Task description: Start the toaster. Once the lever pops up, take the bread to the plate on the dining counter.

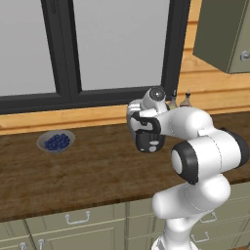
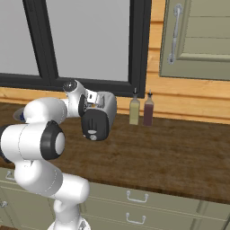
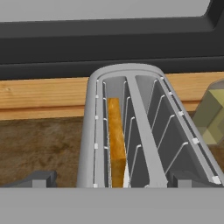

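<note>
While the gripper [image 3: 109,183] hangs wide open and empty just above the toaster [image 3: 131,131], its fingertips [image 3: 41,178] straddling the near end, the bread [image 3: 116,144] sits deep in the left slot, seemingly awaiting retrieval, window behind.

My open gripper [image 3: 111,181] sits over the toaster [image 3: 131,131]; bread [image 3: 116,144] fills the eleven o'clock slot, one o'clock slot free, a bottle [image 3: 212,116] crowds three o'clock.
</note>
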Controlling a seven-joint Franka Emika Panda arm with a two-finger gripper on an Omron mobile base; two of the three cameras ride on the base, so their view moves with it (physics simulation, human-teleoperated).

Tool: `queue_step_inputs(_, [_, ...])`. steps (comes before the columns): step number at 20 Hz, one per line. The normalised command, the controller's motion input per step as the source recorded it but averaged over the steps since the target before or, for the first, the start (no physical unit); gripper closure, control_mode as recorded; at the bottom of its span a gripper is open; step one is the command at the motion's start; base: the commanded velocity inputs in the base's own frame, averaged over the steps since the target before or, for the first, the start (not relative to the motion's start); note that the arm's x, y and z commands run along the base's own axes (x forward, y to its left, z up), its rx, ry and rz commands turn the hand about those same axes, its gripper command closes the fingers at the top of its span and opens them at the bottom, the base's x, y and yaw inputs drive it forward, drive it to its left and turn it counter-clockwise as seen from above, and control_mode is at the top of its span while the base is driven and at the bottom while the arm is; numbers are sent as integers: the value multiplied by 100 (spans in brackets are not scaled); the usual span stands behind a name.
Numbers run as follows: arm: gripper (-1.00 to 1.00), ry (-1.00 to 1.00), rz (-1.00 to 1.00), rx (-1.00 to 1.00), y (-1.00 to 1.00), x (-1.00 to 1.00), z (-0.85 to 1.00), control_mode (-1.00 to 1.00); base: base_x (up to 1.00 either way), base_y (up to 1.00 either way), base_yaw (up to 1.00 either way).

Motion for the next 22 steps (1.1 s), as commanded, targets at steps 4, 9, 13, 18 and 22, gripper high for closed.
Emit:
queue_step_inputs(4, [-100,0,0,0,0,0,0,-100,0,0,0])
queue_step_inputs(9, [-100,0,0,0,0,0,0,-100,0,0,0])
queue_step_inputs(13, [-100,0,0,0,0,0,0,-100,0,0,0])
queue_step_inputs(18, [-100,0,0,0,0,0,0,-100,0,0,0])
queue_step_inputs(22, [-100,0,0,0,0,0,0,-100,0,0,0])
